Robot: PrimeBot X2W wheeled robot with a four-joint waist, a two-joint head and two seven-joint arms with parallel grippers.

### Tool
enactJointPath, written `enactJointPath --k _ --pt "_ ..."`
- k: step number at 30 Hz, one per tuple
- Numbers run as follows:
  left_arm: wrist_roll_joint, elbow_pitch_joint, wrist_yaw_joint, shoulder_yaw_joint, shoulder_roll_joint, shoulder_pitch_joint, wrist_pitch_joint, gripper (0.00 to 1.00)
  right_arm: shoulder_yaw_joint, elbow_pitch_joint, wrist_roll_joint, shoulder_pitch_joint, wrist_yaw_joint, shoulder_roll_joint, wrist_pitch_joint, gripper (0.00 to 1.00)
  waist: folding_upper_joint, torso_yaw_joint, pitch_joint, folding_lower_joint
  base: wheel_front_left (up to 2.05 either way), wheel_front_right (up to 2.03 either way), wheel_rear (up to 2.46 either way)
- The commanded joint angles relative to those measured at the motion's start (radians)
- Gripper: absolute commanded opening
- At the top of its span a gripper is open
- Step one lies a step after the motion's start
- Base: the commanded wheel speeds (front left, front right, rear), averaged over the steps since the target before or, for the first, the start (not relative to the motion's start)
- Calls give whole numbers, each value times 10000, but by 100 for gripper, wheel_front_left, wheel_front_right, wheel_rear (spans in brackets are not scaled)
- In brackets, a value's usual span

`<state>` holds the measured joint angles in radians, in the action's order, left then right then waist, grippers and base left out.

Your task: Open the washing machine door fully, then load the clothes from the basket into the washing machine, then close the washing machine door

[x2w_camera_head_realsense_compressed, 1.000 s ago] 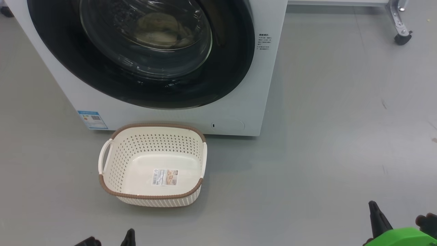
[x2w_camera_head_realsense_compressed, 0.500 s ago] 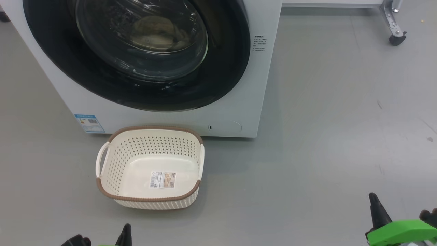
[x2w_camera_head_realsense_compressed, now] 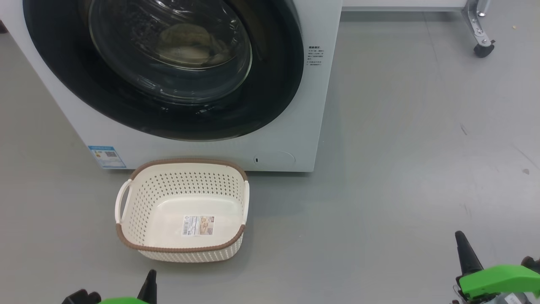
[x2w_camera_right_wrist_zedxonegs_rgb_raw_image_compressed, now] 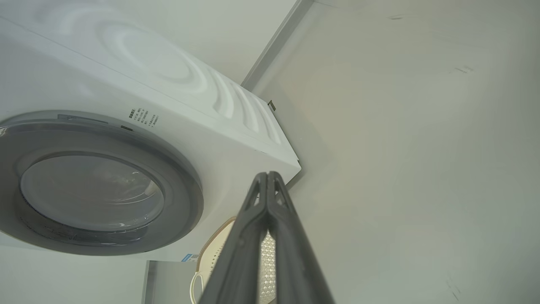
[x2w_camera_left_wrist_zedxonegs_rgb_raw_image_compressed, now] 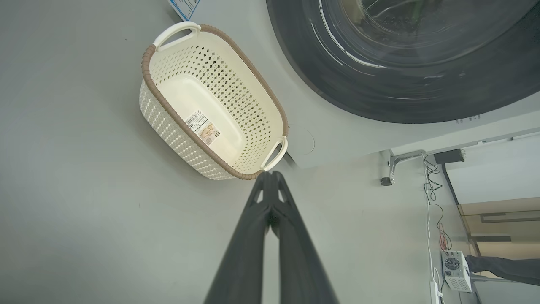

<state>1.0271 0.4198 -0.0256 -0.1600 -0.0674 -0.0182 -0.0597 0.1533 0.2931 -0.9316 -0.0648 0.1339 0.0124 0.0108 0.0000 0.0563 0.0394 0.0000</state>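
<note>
Left gripper closed, empty, basket near ahead; right gripper closed, empty, washer door ahead-left, shut.

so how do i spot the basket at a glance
Find the large white washing machine with its round black-rimmed door. On the grey floor just in front of it, below the door, sits the basket. It is the small cream tub with perforated sides, a brown rim, two white handles and a label sticker inside.

Bright, even light — soft shadows, glare on the washing machine door.
</note>
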Motion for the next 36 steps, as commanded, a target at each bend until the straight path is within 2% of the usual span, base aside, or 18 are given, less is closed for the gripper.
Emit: enactJointPath --k 1,36 --pt "234 -375 -79 366 -30 -494 55 0 -134 -353 -282 512 -17 208 88 0 0 -11 -8 0 0 0 0" --pt "3837 -1252 -700 1840 65 -749 1092 0 -301 -436 -4431 1289 -27 317 687 0 0 -364 -235 0 0 0 0"
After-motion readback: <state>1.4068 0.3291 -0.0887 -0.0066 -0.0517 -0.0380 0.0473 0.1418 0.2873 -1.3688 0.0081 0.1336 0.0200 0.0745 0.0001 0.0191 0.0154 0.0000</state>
